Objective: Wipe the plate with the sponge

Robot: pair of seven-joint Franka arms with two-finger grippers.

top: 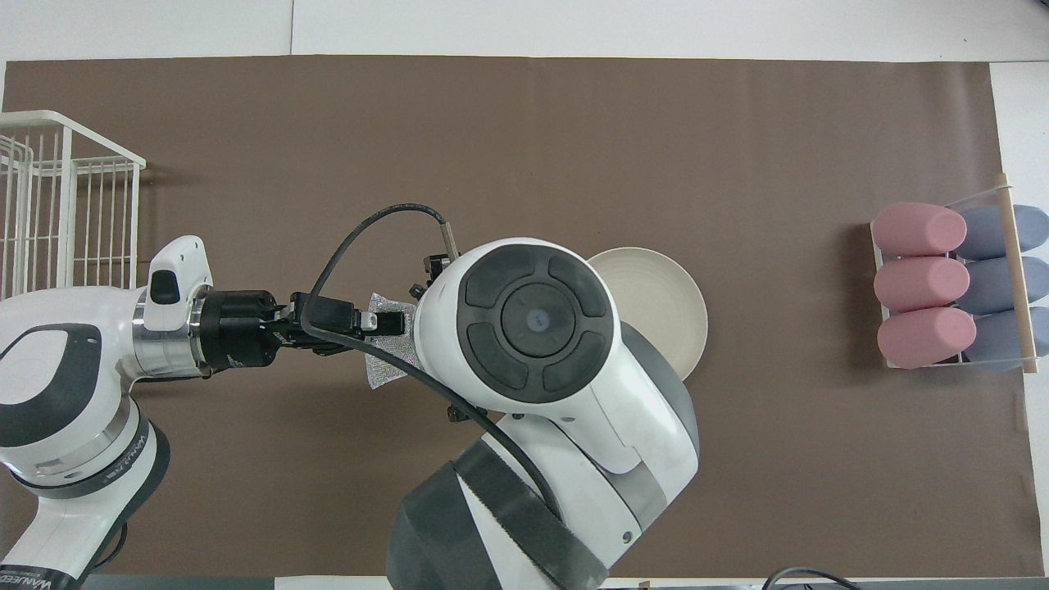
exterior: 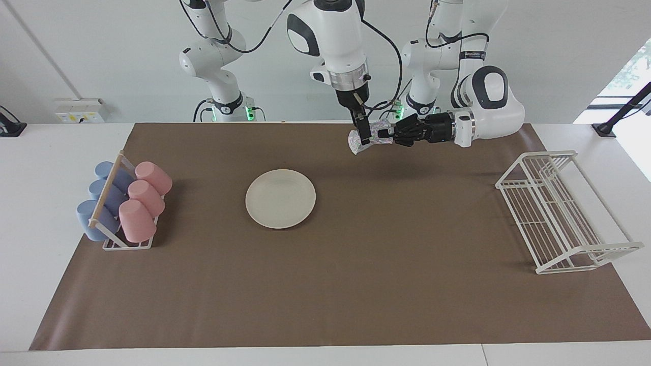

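Observation:
The cream-white plate (exterior: 280,198) lies flat on the brown mat near the table's middle. In the overhead view the plate (top: 668,315) is half covered by the right arm. My left gripper (exterior: 382,138) is shut on the silvery-grey sponge (exterior: 355,145) and holds it in the air over the mat near the robots' edge, toward the left arm's end from the plate. My right gripper (exterior: 364,137) hangs straight down and meets the sponge's free end. In the overhead view the left gripper (top: 369,321) and part of the sponge (top: 383,373) show. The right gripper is hidden there under its own arm.
A rack of pink and blue cups (exterior: 122,203) lying on their sides stands at the right arm's end (top: 951,283). A white wire rack (exterior: 554,208) stands at the left arm's end (top: 57,205). The brown mat (exterior: 356,284) covers the table.

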